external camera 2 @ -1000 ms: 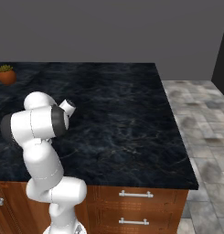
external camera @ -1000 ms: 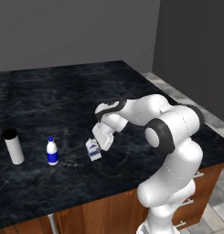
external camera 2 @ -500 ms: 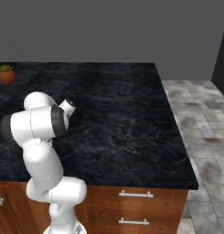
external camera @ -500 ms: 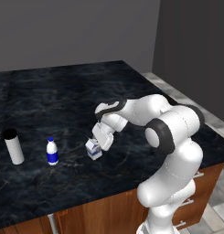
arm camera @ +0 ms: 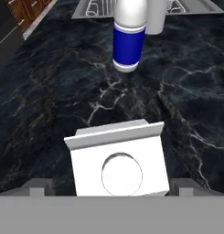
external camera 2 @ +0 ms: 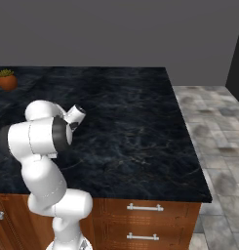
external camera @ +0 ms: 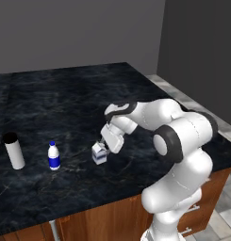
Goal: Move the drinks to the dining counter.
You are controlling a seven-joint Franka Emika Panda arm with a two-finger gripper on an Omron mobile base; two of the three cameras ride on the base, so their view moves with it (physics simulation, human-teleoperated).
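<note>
- Black marble with faint white veins tops the dining counter (external camera: 65, 94); all three drinks stand on it, so as far as I can judge the carrying part of the task is done or nearly done
- the carton (external camera: 99, 153) stands upright on the counter just below the gripper (external camera: 106, 143); in the hand view the carton (arm camera: 118, 162) sits between the two finger tips with a gap on each side, so the fingers are spread and grip nothing
- the small bottle (external camera: 53, 156) with its blue label stands to the left of the carton, apart from it; the tall white cylinder (external camera: 14, 151) with a black cap stands further left, beside the sink
- what seems left is only for the arm to lift clear of the carton; I see no other drink waiting elsewhere
- the counter rests on a brown wooden base with drawers (external camera 2: 145, 219) and metal handles; a small potted plant (external camera 2: 7, 79) sits at its far corner in the right base view
- plain grey walls close the room behind; a grey stone-tiled floor (external camera 2: 213, 132) runs along the counter's right side
</note>
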